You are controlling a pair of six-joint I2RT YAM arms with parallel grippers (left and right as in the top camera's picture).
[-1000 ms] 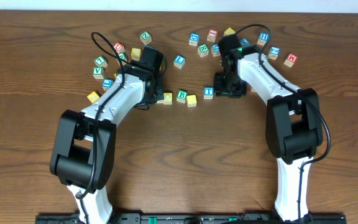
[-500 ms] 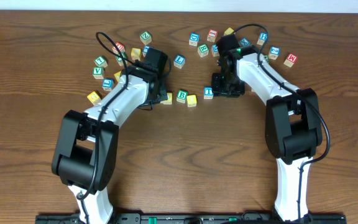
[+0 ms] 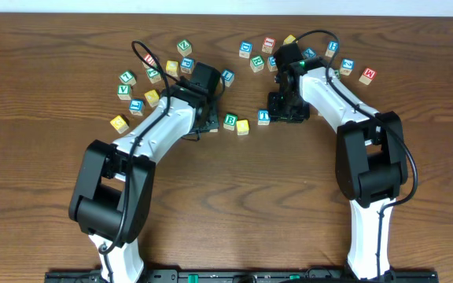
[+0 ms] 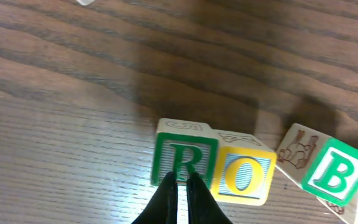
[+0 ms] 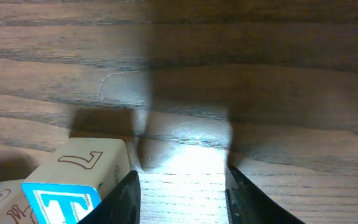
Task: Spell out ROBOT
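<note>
Overhead: left pincer (image 3: 208, 120) at 9 o'clock of the green-lettered wooden B cube (image 3: 230, 120), right pincer (image 3: 289, 112) at 3 o'clock of the blue-lettered wooden T cube (image 3: 263, 116). Left wrist: pincer together, tips at the green-lettered wooden R cube (image 4: 184, 157) — yellow-lettered wooden O cube (image 4: 244, 175) touching at its 3 o'clock. Right wrist: pincer apart over the brown wooden surface (image 5: 266, 74).

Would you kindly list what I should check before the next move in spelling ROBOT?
1. R block and O block touching, letters readable: ok.
2. B block lined up against O block: not ok, tilted and apart.
3. Second O in place: cannot tell; yellow block beside B block, letter unreadable.
4. T block free of right gripper: ok, fingers open, empty.
5. Nothing in left gripper: ok, shut at R block.
</note>
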